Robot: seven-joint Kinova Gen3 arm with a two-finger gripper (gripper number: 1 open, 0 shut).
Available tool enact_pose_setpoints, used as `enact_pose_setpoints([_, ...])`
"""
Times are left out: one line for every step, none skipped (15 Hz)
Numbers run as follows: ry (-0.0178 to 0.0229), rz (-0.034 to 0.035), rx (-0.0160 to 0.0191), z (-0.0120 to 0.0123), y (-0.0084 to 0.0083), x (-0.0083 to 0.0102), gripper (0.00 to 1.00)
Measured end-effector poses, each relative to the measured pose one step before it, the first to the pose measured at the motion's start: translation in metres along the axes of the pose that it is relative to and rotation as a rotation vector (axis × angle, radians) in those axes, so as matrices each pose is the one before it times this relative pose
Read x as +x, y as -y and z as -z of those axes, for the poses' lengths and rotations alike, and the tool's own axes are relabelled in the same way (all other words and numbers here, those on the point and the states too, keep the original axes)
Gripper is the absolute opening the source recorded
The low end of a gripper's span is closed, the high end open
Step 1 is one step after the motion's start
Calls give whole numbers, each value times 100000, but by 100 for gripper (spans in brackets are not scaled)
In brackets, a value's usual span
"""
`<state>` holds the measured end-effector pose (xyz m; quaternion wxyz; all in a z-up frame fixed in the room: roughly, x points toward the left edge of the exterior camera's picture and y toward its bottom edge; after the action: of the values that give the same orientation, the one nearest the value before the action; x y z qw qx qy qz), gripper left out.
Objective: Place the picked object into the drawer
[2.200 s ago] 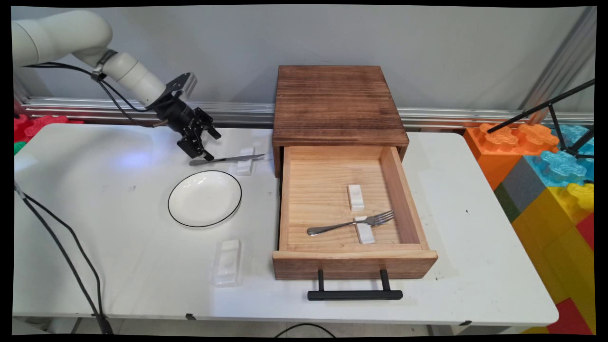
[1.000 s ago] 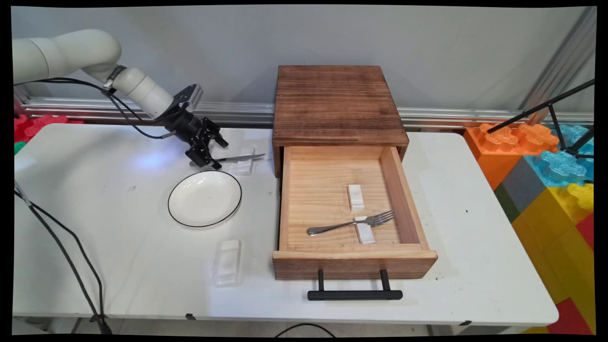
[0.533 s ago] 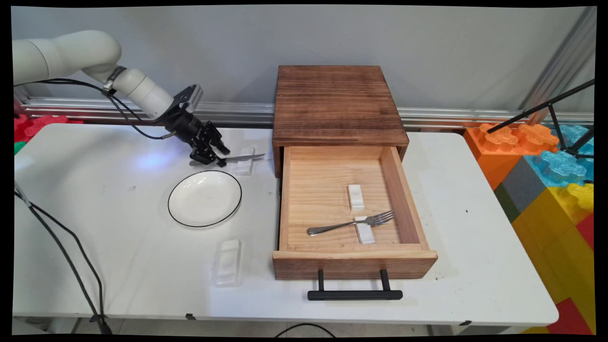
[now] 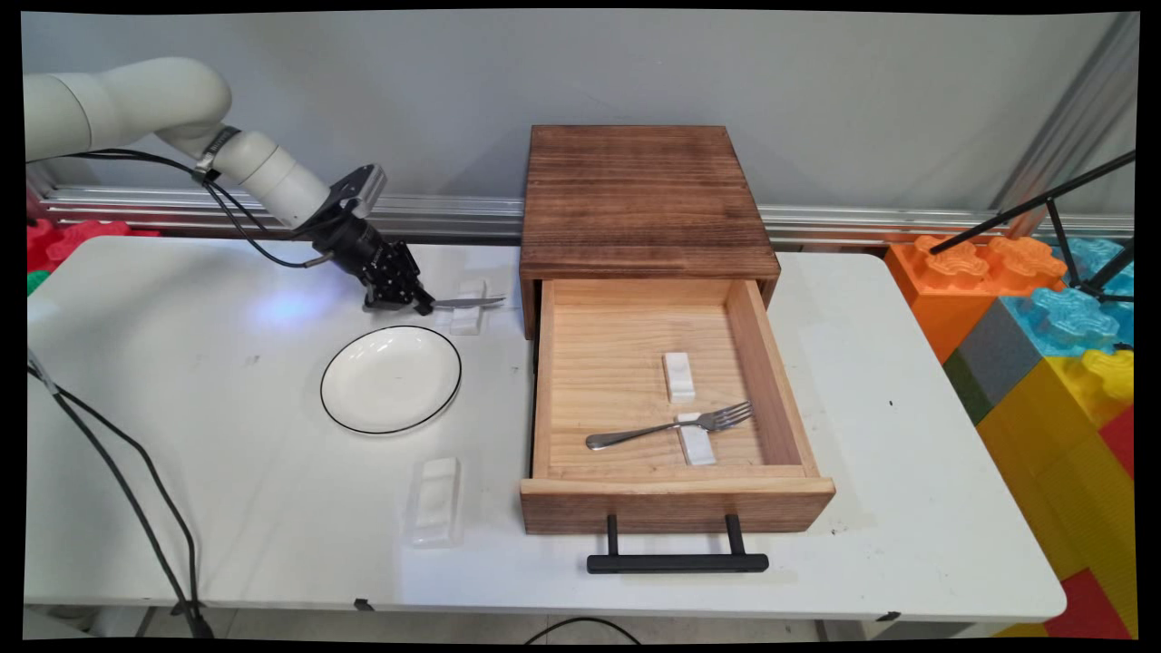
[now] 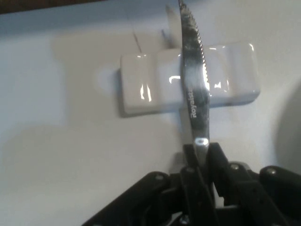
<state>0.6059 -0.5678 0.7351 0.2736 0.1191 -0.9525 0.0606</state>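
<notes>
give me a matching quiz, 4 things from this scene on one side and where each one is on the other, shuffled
Things:
1. knife
2. fork
3. plate
4. gripper

Places:
A. inside the open drawer, lying across a white rest
B. on the table, left of the drawer
C. blade lying across a white rest near the table's far edge
D. shut on the knife's handle end

Pairs: 1-C, 2-A, 3-B, 4-D
</notes>
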Motion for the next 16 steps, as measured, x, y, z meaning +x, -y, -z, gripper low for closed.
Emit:
enact_pose_setpoints([-81,38,6,111,-23,78,0])
enact_pose_setpoints([-133,48,-54,101,-14,101,0])
enact_pose_setpoints([-168,43,25,187,-14,115,0])
enact_pose_setpoints([-70,159,113,321,-45,44,0])
enact_pose_setpoints([-37,68,131,295,1,100,0])
enact_pose_setpoints([-31,289,405,510,-27,61,0])
enact_pose_setpoints([-67,421,403,563,-70,38,0])
enact_pose_setpoints([-131,384,393,537,-65,69,0])
enact_pose_setpoints([-113,266,245,381,-58,68,0])
enact_pose_setpoints([-218,456,471,668,-109,140,0])
enact_pose_setpoints([-318,337,256,593,-154,193,0])
enact_pose_setpoints([-618,335,214,721,-214,300,0])
enact_pose_setpoints([-644,228,98,623,-186,306,0])
enact_pose_setpoints([-1101,233,-88,769,-276,430,0])
enact_pose_setpoints([-1181,198,-143,698,-285,415,0])
enact_pose_setpoints([-1554,154,-360,773,-325,552,0])
